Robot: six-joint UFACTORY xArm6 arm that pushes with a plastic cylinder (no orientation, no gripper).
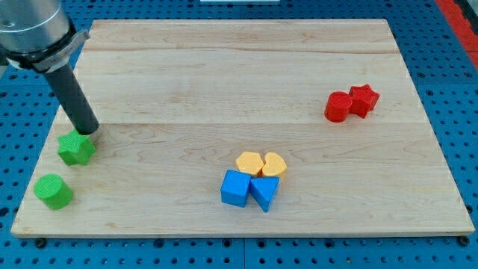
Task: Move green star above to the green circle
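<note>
Rod and block meet at the view's left edge of the wooden board: my tip rests against the upper right side of the green star; it is a bare rod end, with no jaws to open or close, and it clamps nothing; the rod slants up toward the view's top left into the arm's grey collar; the green star lies flat, compact, with no clear long axis, and which way its points face is too small to tell; the green circle sits just below it and slightly to the view's left, near but apart from it, close to the board's lower left corner; a cluster lies at the view's bottom centre, where a yellow hexagon-like block and a yellow heart-like block touch side by side above a blue cube and a blue triangle; a red cylinder and a red star touch at the view's right
</note>
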